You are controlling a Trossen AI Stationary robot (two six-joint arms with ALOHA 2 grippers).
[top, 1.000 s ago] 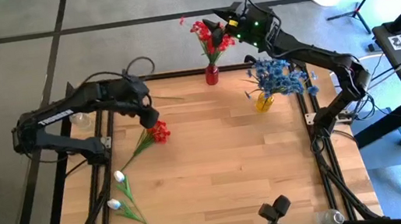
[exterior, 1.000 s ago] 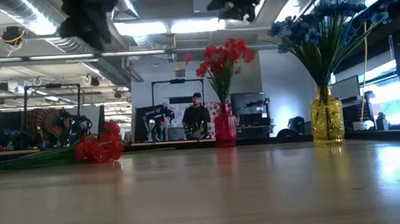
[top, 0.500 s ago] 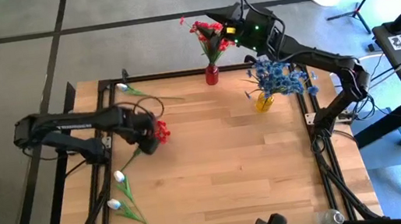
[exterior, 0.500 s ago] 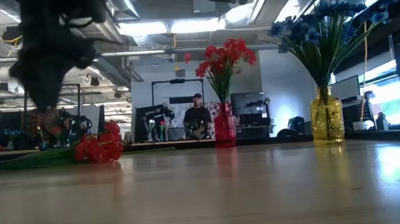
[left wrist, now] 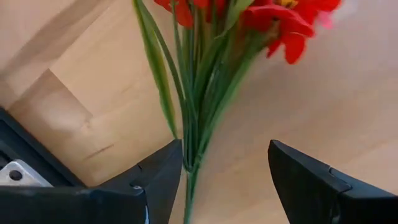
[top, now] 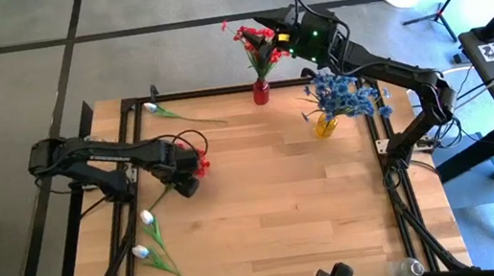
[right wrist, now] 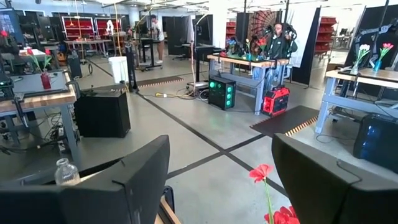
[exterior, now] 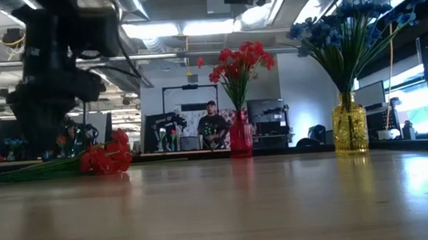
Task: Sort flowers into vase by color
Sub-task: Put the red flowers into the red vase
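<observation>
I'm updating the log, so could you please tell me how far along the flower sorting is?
Done: red flowers in the red vase, blue ones in the yellow vase. In hand: the open left gripper straddles the loose red spray's stems. Left: the white flowers on the table.

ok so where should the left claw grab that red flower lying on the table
On the bundled green stems just below the red flower head, coming straight down. It lies flat on the table, and the open left claw already straddles the stems there.

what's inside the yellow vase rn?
Blue flowers stand in the yellow vase, green stems visible through the glass in the low view. No red or white blossoms show among them. Whether it holds water cannot be told.
</observation>
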